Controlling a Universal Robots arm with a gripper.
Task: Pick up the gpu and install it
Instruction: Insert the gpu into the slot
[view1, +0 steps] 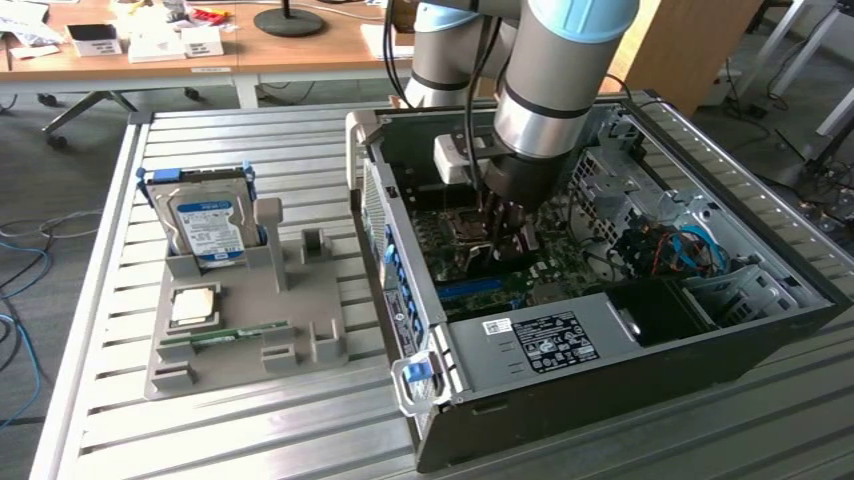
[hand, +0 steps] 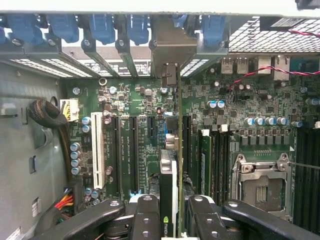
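Gripping gpu (hand: 172, 192) edge-on (above motherboard (hand: 150, 107)); case (view1: 747, 330) open

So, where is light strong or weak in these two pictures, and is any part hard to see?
Exterior view: daylight brightens the slatted table, while inside the computer case the arm shades the motherboard, so the claw looks dark. Wrist view: the motherboard is evenly lit; the gpu stands edge-on between the fingers, and the white band along one edge is washed out.

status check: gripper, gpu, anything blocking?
Gripper shut on gpu, inside the open PC case. Card edge-on above the motherboard slots, bracket toward the rear slot covers. Seating unclear. Nothing seen blocking.
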